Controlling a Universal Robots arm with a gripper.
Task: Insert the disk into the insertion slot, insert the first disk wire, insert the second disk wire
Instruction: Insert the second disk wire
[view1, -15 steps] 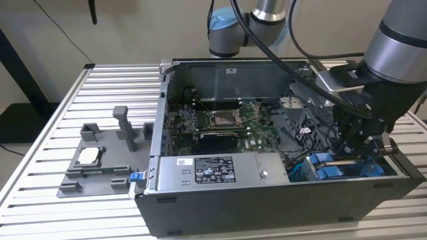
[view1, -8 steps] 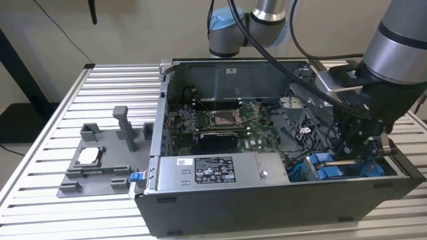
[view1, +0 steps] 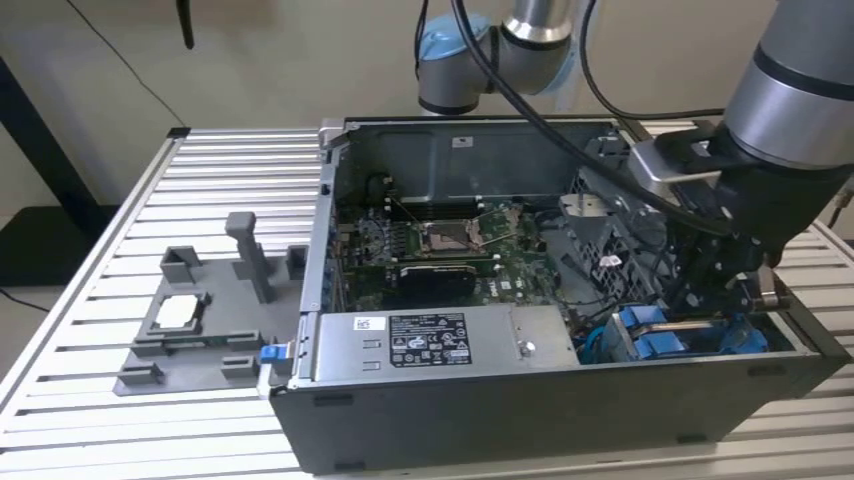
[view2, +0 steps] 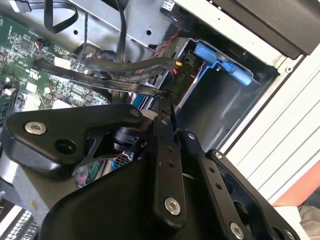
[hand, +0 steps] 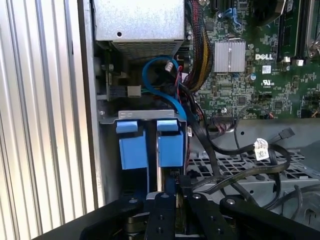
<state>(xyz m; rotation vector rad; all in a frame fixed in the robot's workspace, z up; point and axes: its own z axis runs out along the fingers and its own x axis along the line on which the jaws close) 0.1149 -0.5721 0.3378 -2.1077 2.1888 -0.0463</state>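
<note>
Gripper (view1: 721, 300) is down in the insertion slot (view1: 687, 335), closed on what looks like a black disk wire (view2: 125, 82), disk (hand: 160, 175) seated just ahead; best keep the plug square and push straight, no side load.

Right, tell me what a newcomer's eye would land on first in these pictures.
First the open black computer case on the slatted metal table, its green circuit board bare in the middle. Next the robot arm reaching down at the exterior view's right, its hand low in the drive bay beside the bright blue plastic tabs. Loose black cables trail across nearby.
</note>
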